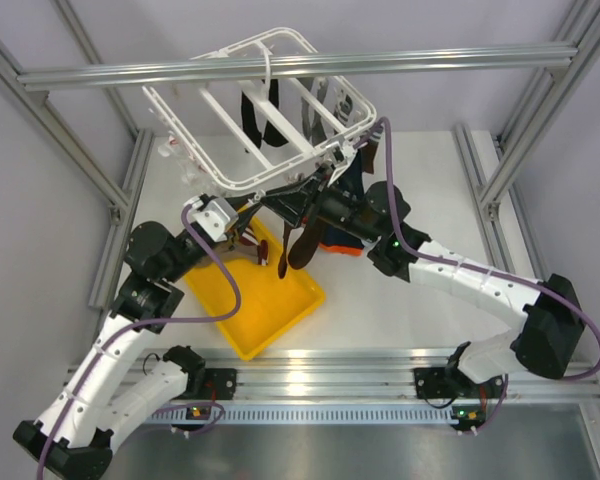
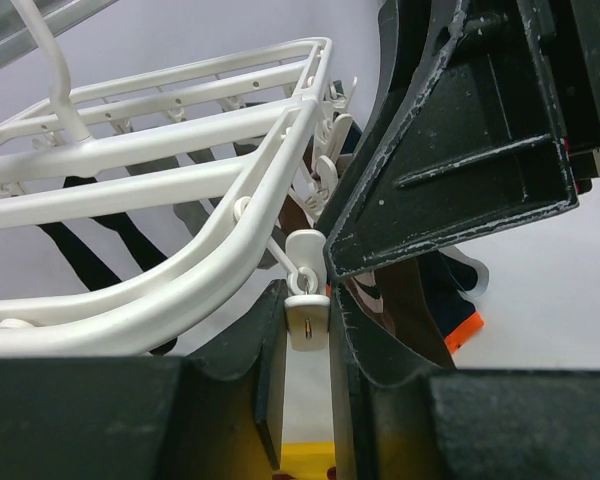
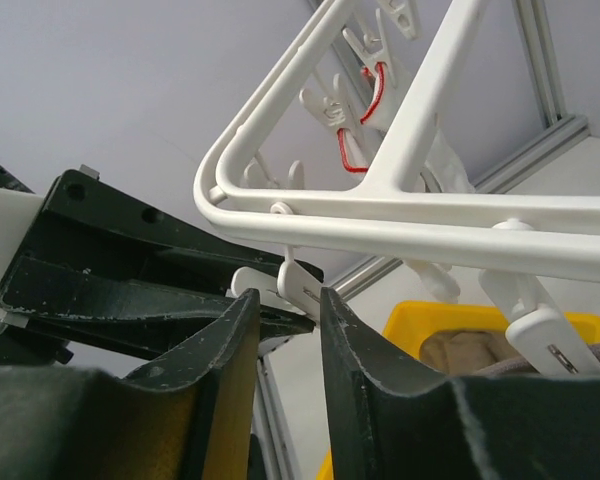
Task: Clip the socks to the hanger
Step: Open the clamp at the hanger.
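Socks (image 1: 258,118): dark ones hang clipped under hanger (image 3: 430,235), hooked on rail (image 1: 430,60) above bench (image 1: 410,300). Brown sock (image 1: 300,245) dangles at its near corner, over yellow tray (image 1: 280,325). Left pincer (image 2: 305,300) clenched on corner clip (image 2: 307,325); right pincer (image 3: 290,300) just beside it, cannot tell if it is closing.

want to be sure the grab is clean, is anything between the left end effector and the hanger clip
Nothing visible does: the clip on the corner of the hanger sits between the fingers of the left end effector. The right end effector crowds in close beside it.
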### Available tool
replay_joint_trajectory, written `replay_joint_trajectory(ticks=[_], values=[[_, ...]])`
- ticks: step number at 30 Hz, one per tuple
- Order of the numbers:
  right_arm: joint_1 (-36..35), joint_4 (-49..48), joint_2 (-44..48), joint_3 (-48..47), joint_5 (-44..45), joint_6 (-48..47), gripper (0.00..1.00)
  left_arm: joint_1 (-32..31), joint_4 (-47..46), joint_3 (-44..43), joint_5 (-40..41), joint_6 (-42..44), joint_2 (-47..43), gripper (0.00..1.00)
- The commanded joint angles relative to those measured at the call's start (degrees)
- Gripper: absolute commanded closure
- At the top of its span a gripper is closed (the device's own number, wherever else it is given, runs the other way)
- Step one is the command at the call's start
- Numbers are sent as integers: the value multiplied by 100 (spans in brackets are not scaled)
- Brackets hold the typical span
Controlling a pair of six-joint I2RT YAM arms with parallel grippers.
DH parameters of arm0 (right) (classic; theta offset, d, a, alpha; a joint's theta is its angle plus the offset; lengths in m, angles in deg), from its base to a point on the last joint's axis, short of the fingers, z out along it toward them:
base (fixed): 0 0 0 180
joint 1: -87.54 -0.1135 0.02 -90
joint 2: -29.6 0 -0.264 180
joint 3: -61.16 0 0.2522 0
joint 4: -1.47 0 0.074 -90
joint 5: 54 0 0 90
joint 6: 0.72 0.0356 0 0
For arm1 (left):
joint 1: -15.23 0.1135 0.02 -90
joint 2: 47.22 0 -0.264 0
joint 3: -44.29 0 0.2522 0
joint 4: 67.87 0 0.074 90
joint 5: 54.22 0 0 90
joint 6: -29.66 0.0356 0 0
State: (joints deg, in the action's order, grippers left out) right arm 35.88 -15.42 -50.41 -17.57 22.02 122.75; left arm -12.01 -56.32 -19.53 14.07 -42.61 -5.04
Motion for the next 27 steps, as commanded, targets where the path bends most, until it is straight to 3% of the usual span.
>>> replay_joint_trajectory(ticks=[1,9,16,18,23,27], values=[[-143,-274,-24,-279,88,-78,73,-18,195,-232,-474,-69,10,97],[-143,-301,-41,-323,237,-52,75,-18,441,-250,-650,-77,28,93],[-143,-292,-59,-376,238,-8,99,-26,591,-329,-667,-95,89,89],[-143,-283,-59,-394,246,-16,100,-27,591,-337,-667,-112,98,87],[-125,-257,-15,-394,229,124,100,-18,661,-303,-413,-183,54,63],[-64,-222,11,-402,211,282,100,-18,688,-232,-132,-236,-25,54]])
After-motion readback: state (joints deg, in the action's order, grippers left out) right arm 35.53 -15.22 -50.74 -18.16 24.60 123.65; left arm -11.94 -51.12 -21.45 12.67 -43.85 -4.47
